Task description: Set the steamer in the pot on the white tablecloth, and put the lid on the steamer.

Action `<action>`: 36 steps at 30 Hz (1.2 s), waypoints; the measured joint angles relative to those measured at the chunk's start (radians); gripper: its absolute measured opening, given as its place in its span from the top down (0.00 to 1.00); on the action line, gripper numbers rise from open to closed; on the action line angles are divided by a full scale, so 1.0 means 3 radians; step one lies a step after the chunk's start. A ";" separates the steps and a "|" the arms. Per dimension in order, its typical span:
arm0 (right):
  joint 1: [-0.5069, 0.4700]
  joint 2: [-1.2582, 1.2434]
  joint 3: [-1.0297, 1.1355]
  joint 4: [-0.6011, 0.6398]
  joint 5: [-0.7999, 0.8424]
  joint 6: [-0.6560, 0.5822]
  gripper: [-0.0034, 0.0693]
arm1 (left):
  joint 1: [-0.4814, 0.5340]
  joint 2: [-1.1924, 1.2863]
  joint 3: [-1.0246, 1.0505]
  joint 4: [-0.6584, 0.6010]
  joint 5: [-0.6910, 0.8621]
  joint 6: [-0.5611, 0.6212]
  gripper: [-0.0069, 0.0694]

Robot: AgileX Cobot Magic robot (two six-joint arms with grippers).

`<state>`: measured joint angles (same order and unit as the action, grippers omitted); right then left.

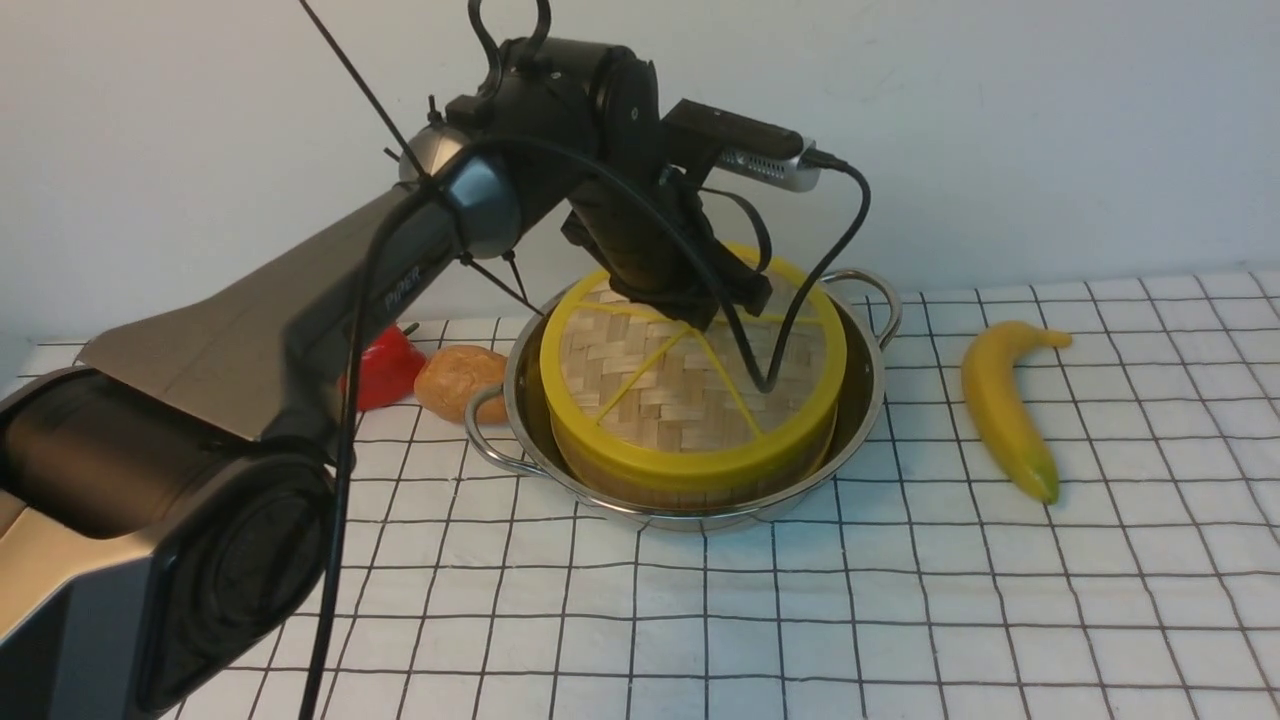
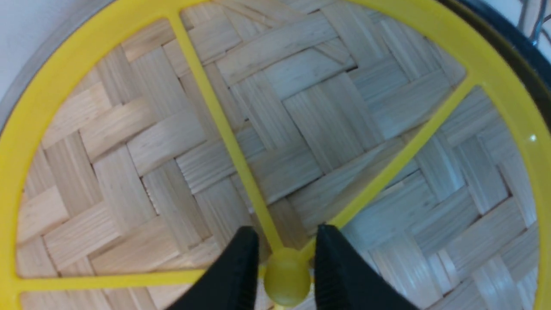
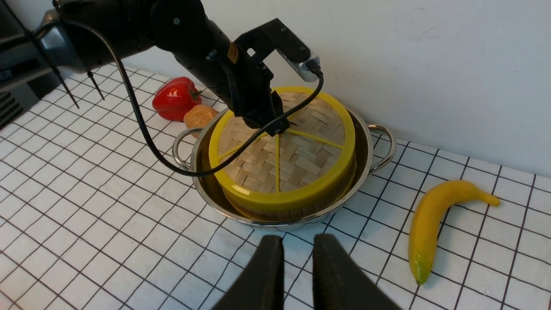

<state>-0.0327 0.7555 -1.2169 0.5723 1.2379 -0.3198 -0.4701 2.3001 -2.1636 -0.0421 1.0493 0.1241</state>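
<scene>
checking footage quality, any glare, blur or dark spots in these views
front view: even light, near left arm dark and soft, pot rim glints; left wrist view: weave sharp, one glare dot on the lid rim, left fingers featureless black; right wrist view: sheen on lid rim, right gripper soft.

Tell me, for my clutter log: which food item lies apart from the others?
The yellow banana, alone to the right of the pot; the red pepper and brown potato-like lump sit together at its left.
</scene>
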 joint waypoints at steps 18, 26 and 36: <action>0.0000 0.0000 0.0000 0.0000 0.0000 0.0000 0.77 | 0.0000 -0.0243 -0.0747 0.0167 0.0492 0.0095 0.46; 0.0000 0.0000 0.0000 0.0000 0.0000 -0.0009 0.76 | 0.0000 -0.0989 -0.0795 0.0310 0.0540 0.0150 0.91; 0.0000 0.0000 0.0000 0.0000 0.0000 -0.0009 0.75 | 0.0000 -0.2143 -0.0799 -0.0018 0.0543 0.0325 0.94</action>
<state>-0.0327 0.7555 -1.2169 0.5723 1.2379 -0.3225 -0.4701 1.6573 -2.4032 -0.0476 1.2123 0.2217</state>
